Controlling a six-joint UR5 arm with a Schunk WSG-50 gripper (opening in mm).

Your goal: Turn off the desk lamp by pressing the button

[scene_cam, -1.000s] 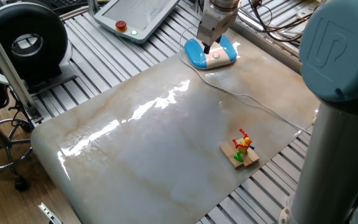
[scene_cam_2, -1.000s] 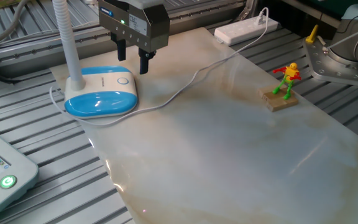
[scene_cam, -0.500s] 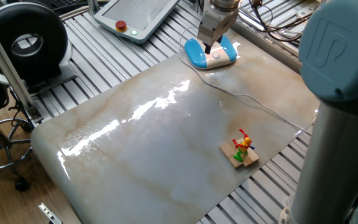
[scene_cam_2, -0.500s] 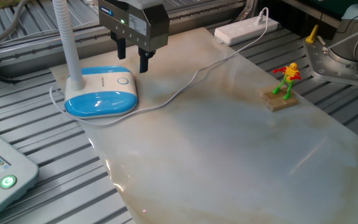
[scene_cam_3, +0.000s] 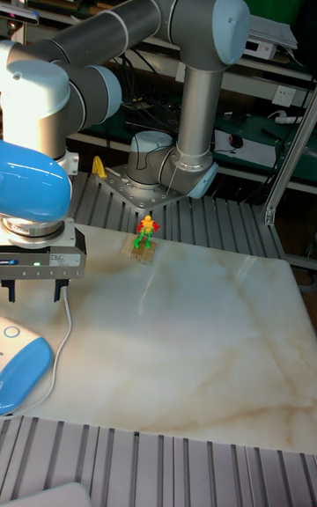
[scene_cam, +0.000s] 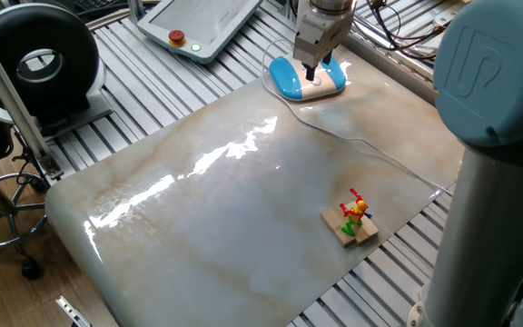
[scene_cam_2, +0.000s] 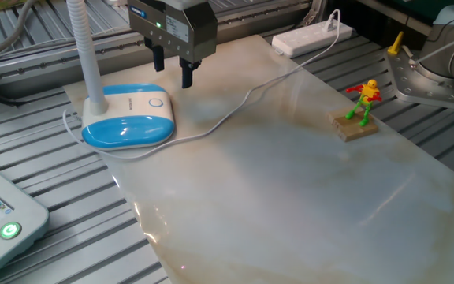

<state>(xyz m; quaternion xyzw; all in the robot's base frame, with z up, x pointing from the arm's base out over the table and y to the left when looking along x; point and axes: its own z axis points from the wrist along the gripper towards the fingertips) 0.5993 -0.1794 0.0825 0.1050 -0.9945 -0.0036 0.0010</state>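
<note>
The desk lamp's blue-and-white base [scene_cam_2: 128, 126] sits at the far left corner of the marbled table top [scene_cam_2: 290, 181], with its white neck [scene_cam_2: 85, 55] rising at the back. The button [scene_cam_2: 156, 102] is a small ringed circle on the white part of the base. My gripper [scene_cam_2: 172, 69] hangs just above and a little to the right of the button, open, with a clear gap between its two dark fingers and nothing in it. It touches nothing. The same lamp base [scene_cam: 293, 82] shows under the gripper [scene_cam: 314, 65] in the one fixed view.
A thin white cord [scene_cam_2: 243, 99] runs from the lamp across the table to a power strip [scene_cam_2: 312, 35]. A small toy figure on a wooden block [scene_cam_2: 359, 110] stands near the right edge. A white pendant [scene_cam: 202, 23] lies in front of the lamp.
The gripper has shifted slightly to the right, away from the lamp base. The lamp and the toy have not moved.
</note>
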